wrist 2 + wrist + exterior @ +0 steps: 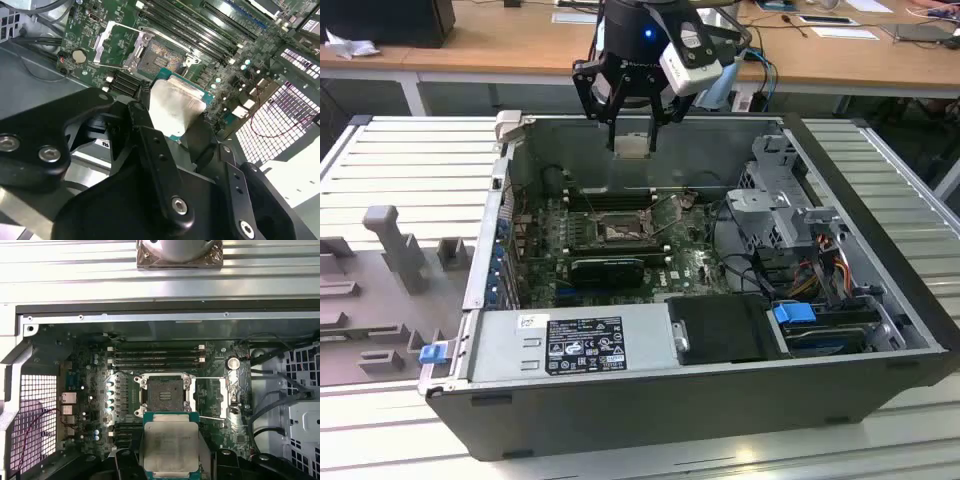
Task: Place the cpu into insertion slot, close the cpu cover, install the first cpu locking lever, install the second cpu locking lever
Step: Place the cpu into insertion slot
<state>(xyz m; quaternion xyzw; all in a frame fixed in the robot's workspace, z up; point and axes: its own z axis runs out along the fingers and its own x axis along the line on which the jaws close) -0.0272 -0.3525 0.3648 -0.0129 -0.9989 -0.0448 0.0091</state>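
Over the open computer case (620, 400), fingers (150, 142) clamp the cpu (175, 107) above the insertion slot (162, 55).

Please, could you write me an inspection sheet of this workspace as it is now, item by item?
Surface: open computer case on a ribbed grey table.
Job's things: cpu held above the motherboard; insertion slot empty; cpu cover flipped open beside it.
Clutter: grey fixture blocks at the exterior view's left.
Grippers: tool shut on the cpu.
Cables: orange and black bundle inside the case.
Surroundings: wooden desks behind.
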